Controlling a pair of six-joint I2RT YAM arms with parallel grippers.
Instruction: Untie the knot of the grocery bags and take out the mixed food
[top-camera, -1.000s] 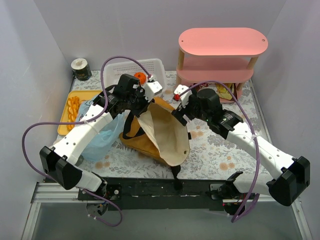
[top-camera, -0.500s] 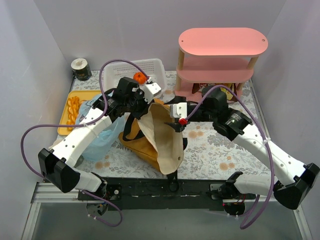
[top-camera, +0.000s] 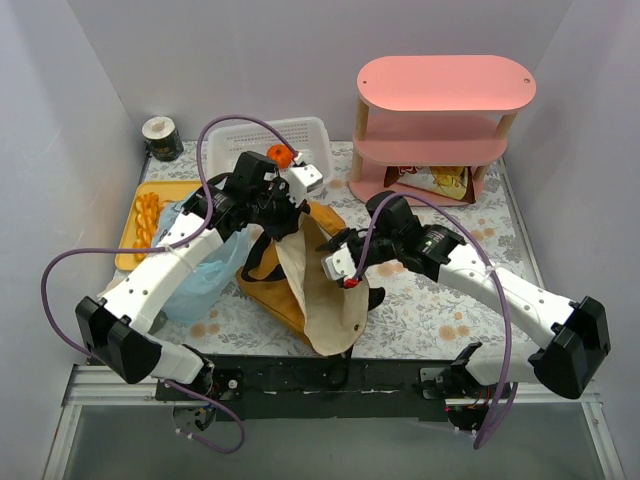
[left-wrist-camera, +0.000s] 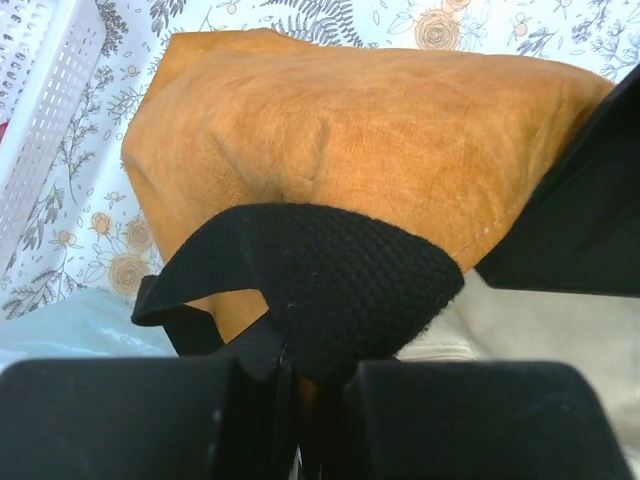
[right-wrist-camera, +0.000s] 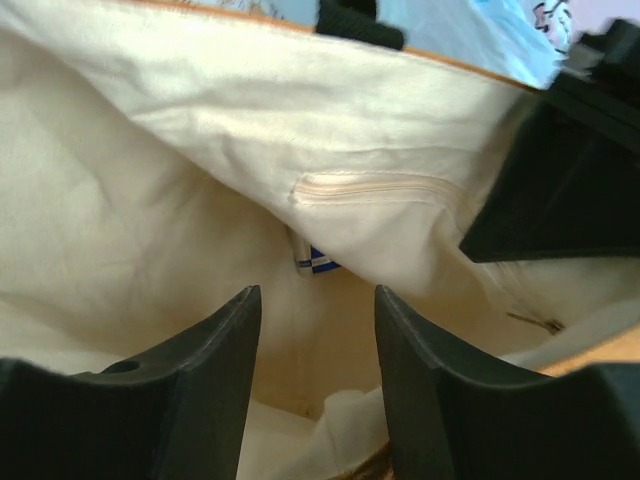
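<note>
Our left jaws are pressing fully together on the tote's black strap handle, pinching the webbing where it folds between them. Our right jaws are standing partly apart with nothing between them. They are reaching into the open mouth of the mustard-brown tote and facing its cream lining, where a small blue-and-white label is showing at a seam. The tote is lying on the floral worktop at the centre of the top view, its lining showing toward the bottom of the frame. The pale blue plastic bag is slumping just left of the tote. At the left edge, pastry pieces are sitting on a yellow tray. At the upper right, a snack packet is resting in the bottom of the pink shelf.
</note>
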